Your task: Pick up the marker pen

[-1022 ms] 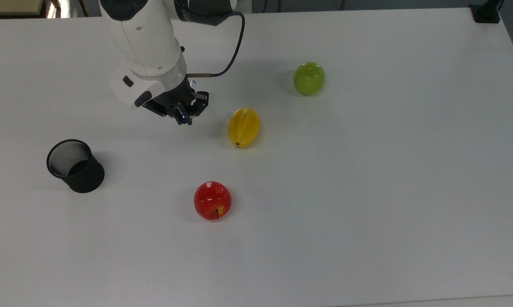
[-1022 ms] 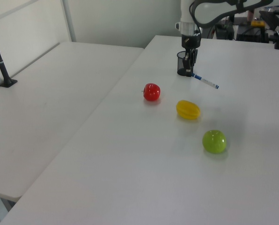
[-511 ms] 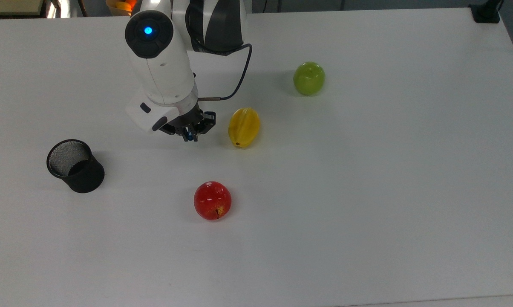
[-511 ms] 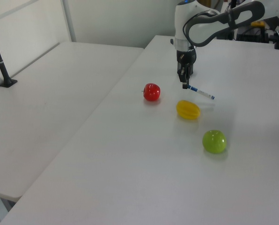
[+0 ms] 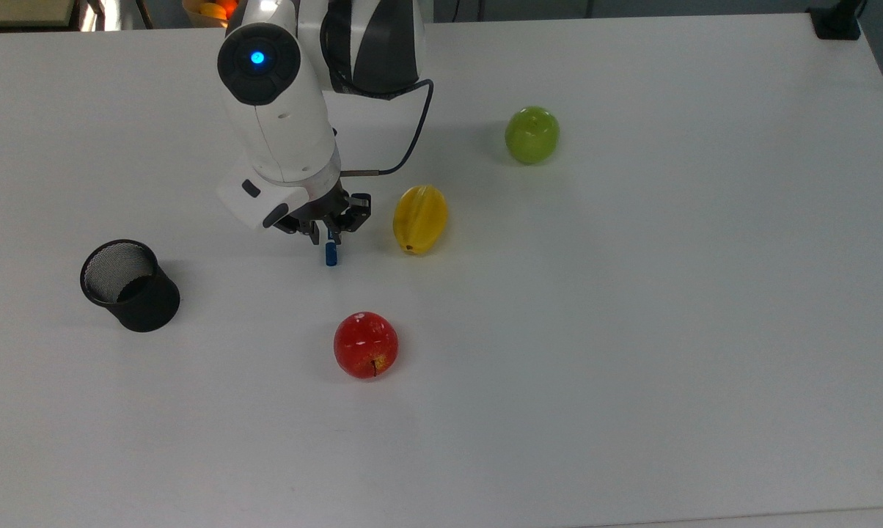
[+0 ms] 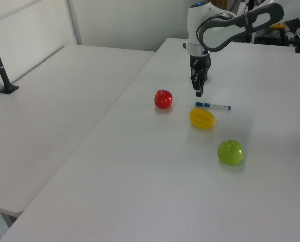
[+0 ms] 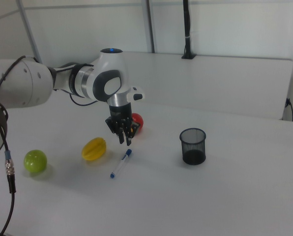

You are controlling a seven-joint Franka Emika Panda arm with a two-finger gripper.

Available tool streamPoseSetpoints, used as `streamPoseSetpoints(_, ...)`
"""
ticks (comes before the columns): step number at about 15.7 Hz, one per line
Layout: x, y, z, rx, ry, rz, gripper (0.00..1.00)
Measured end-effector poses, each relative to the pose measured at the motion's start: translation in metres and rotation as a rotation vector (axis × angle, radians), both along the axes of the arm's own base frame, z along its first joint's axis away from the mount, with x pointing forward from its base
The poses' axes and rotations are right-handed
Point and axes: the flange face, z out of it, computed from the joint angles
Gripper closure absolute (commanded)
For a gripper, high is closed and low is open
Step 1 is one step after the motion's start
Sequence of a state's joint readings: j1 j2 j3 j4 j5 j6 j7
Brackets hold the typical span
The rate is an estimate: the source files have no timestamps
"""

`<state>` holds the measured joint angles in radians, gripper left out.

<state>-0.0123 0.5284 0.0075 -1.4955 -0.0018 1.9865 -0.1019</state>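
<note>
On the tabletop (image 6: 271,166), just beside the yellow fruit (image 6: 202,118), your marker pen (image 6: 213,106) lies flat, not yet taken. Your gripper (image 7: 124,139) hangs just above its blue-capped end, apart from it as far as you can judge. Jaws look slightly spread, holding nothing. Descent, pinch and lift remain.

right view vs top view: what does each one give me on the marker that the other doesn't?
Right view: the marker pen at full length, its white barrel lying flat on the table, free of the gripper that hangs just above its cap end.
Top view: the pen's blue cap poking out from under the gripper, and some orange items past the table's edge.
Both: red apple, yellow star fruit, green apple, black mesh cup.
</note>
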Motion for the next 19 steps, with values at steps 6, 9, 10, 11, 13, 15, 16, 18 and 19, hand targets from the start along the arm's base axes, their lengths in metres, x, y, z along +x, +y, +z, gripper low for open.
streamPoseSetpoints(6,0.002,0.008,-0.001,-0.001,-0.003,0.009,0.52)
streamPoseSetpoints(9,0.004,-0.003,0.026,-0.006,-0.047,-0.019,0.00)
streamPoseSetpoints(10,0.004,-0.009,0.040,-0.007,-0.068,-0.040,0.00)
streamPoseSetpoints(11,0.001,-0.017,0.057,-0.008,-0.085,-0.069,0.00)
streamPoseSetpoints(13,-0.009,-0.035,0.094,-0.009,-0.107,-0.126,0.00)
streamPoseSetpoints(15,-0.025,-0.051,0.133,-0.001,-0.113,-0.169,0.00)
streamPoseSetpoints(16,-0.034,-0.057,0.151,0.006,-0.113,-0.183,0.00)
streamPoseSetpoints(18,-0.048,-0.062,0.176,0.012,-0.108,-0.196,0.00)
streamPoseSetpoints(19,-0.053,-0.062,0.182,0.013,-0.105,-0.201,0.00)
